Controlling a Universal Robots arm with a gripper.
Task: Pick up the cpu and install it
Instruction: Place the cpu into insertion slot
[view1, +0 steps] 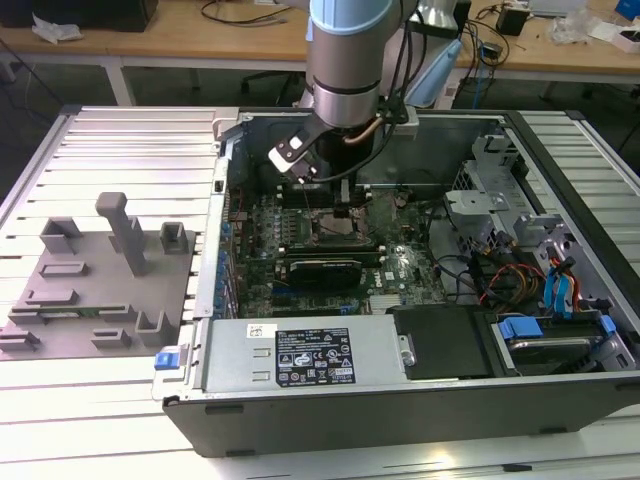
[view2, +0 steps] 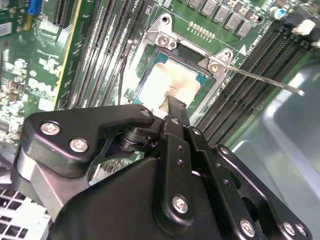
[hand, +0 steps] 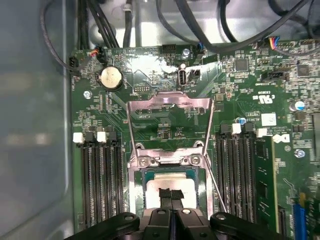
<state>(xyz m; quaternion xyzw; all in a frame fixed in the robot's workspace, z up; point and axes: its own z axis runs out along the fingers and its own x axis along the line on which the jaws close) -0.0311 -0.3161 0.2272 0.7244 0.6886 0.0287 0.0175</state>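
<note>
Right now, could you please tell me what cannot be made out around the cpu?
First wrist view: the hand hides part of the cpu.
Second wrist view: whether the hand touches the cpu is unclear.
Exterior view: the arm may hide part of the cpu.

- hand (hand: 171, 195) is hovering over the socket (hand: 170, 160), fingertips pressing together with no gap showing
- cpu (hand: 167, 181) is lying flat inside the socket frame, silvery top facing up; the hand's tips are overlapping its middle, contact can't be told
- load plate (hand: 170, 106) is standing flipped open, clear of the cpu
- thin lever wire (hand: 214, 182) is angling away from one frame corner
- memory slots (hand: 100, 175) are flanking the socket on both sides; a green module (hand: 265, 180) is sitting just beyond one bank
- coin battery (hand: 110, 77) is sitting on the motherboard (hand: 240, 90) past the load plate
- black cables (hand: 150, 20) are draping over the board's far edge
- grey case wall (hand: 30, 125) is bordering the board
</note>
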